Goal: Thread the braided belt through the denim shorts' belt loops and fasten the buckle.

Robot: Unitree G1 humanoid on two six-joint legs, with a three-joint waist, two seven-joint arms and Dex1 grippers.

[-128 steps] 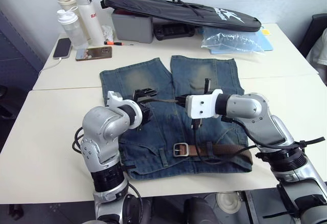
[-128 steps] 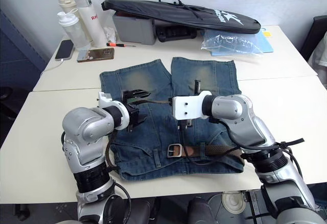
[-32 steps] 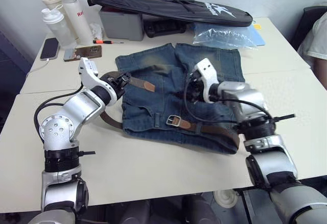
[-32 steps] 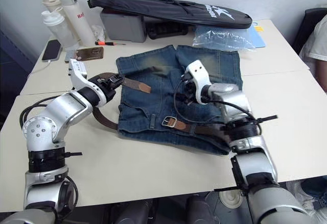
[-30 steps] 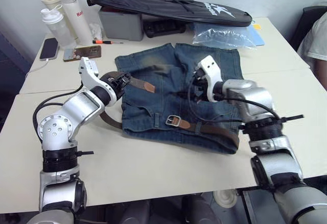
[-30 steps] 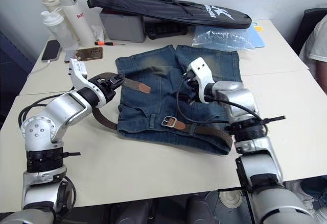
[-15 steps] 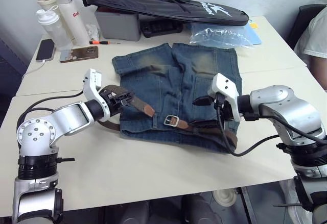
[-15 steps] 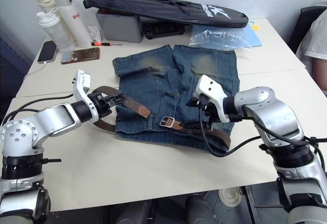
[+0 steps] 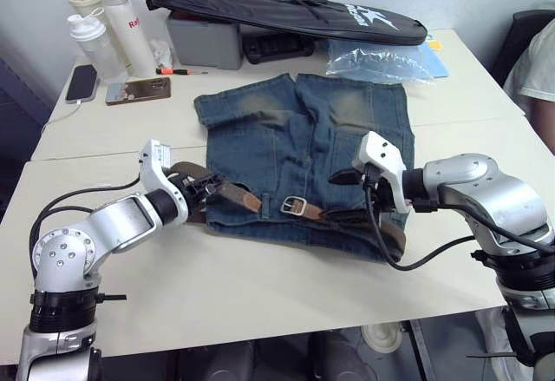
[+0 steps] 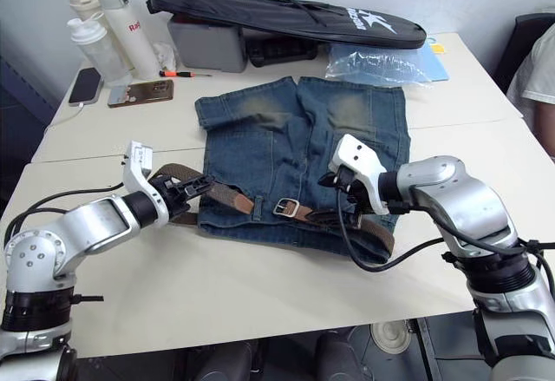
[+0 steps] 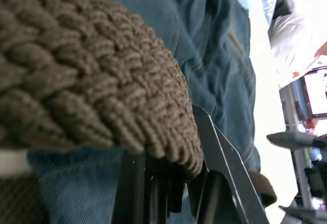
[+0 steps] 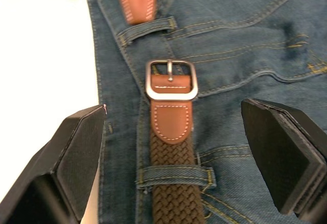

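Note:
The denim shorts (image 9: pixel 303 134) lie flat on the table with the waistband towards me. The braided belt (image 12: pixel 172 193) runs along the waistband under a belt loop (image 12: pixel 173 175). Its silver buckle (image 9: pixel 293 206) lies near the middle of the waistband. My left gripper (image 9: pixel 202 192), at the shorts' left edge, is shut on the belt's free end (image 11: pixel 92 81). The reddish-brown tip (image 9: pixel 251 200) points at the buckle from just left of it, over another belt loop (image 12: pixel 148 28). My right gripper (image 12: pixel 172 109) hovers open just right of the buckle, its fingers (image 12: pixel 76 157) wide apart on either side of the strap.
Along the back edge are a long black bag (image 9: pixel 286 12), a grey box (image 9: pixel 204 41), bottles (image 9: pixel 104 25), two phones (image 9: pixel 139 91) and a clear plastic bag (image 9: pixel 381 55). A person's sleeve (image 9: pixel 536 60) shows at the far right. Bare tabletop (image 9: pixel 260 294) lies in front of the shorts.
My left gripper has brought the belt end down and towards me, so the tip now lies beside the buckle. My right gripper has moved a little to the right, from over the middle of the shorts to just right of the buckle.

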